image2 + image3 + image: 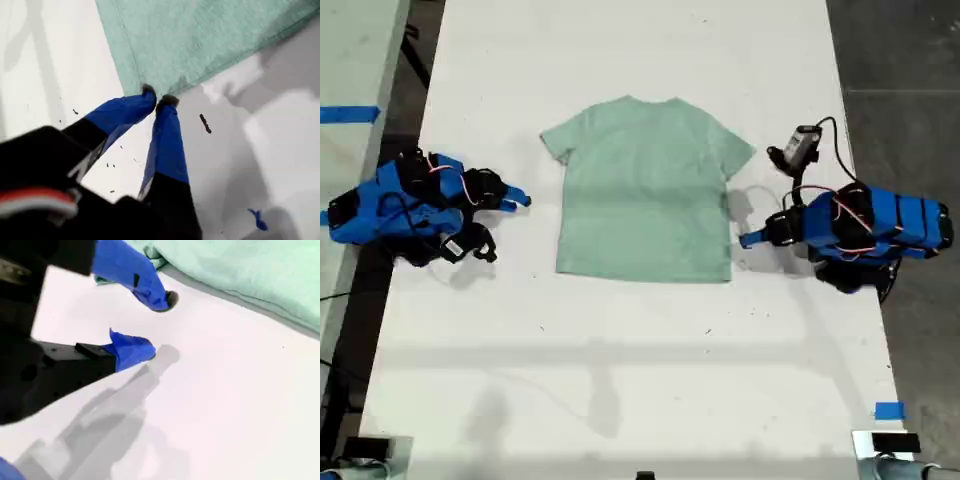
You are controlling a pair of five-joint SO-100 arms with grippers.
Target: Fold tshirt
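Mint-green tshirt [645,190] lies flat mid-worktop [620,350], unfolded. My first end effector [159,97] is nearly closed at its hem corner, cloth apparently not pinched. My second end effector [152,327] stands open beside the tshirt. Judged step: approach; next, grip the corners

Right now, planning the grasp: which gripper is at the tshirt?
My first gripper, on the exterior view's right, tips at the tshirt edge; my second gripper sits open, apart.

my first gripper [159,98] fingers nearly closed, my second gripper [159,325] fingers apart
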